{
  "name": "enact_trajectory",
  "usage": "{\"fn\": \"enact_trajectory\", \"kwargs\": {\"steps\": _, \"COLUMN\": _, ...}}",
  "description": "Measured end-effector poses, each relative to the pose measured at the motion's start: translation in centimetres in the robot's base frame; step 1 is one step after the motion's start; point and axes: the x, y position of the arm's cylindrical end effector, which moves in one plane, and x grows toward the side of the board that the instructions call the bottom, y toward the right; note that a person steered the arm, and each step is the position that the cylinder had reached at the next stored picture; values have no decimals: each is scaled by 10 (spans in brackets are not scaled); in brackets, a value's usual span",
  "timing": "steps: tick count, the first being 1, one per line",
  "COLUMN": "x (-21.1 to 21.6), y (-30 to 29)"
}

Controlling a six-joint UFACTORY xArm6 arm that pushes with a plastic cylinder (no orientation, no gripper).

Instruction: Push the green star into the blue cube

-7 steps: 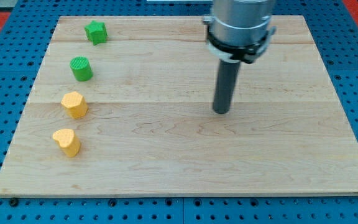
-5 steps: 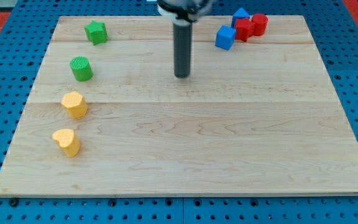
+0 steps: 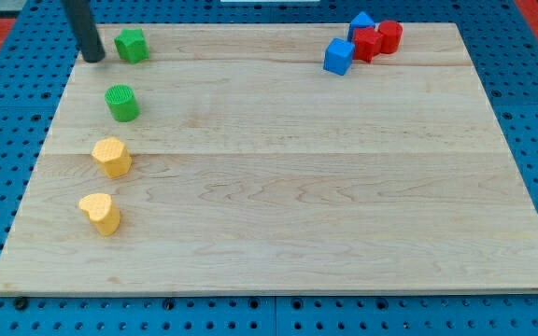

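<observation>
The green star [image 3: 132,44] sits near the board's top left corner. My tip [image 3: 92,57] is just to its left, close to it, with a small gap showing. The blue cube [image 3: 338,57] stands far to the right near the top edge, at the left end of a cluster with a second blue block [image 3: 362,21], a red block [image 3: 366,43] and a red cylinder [image 3: 389,35].
A green cylinder [image 3: 121,103] lies below the star. Two yellow blocks [image 3: 111,157] [image 3: 100,213] follow further down the left side. The wooden board [image 3: 278,187] rests on a blue pegboard.
My tip has swept from the board's middle to the top left corner, now left of the green star. The star has shifted slightly left and up.
</observation>
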Motion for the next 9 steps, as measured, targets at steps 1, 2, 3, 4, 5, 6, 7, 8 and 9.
{"fn": "enact_trajectory", "kwargs": {"steps": 1, "x": -39, "y": 52}}
{"fn": "enact_trajectory", "kwargs": {"steps": 2, "x": -43, "y": 147}}
{"fn": "enact_trajectory", "kwargs": {"steps": 3, "x": -30, "y": 119}}
{"fn": "enact_trajectory", "kwargs": {"steps": 4, "x": -13, "y": 48}}
{"fn": "enact_trajectory", "kwargs": {"steps": 5, "x": 39, "y": 59}}
{"fn": "enact_trajectory", "kwargs": {"steps": 6, "x": 36, "y": 141}}
{"fn": "enact_trajectory", "kwargs": {"steps": 7, "x": 37, "y": 75}}
{"fn": "enact_trajectory", "kwargs": {"steps": 8, "x": 17, "y": 51}}
{"fn": "enact_trajectory", "kwargs": {"steps": 9, "x": 4, "y": 126}}
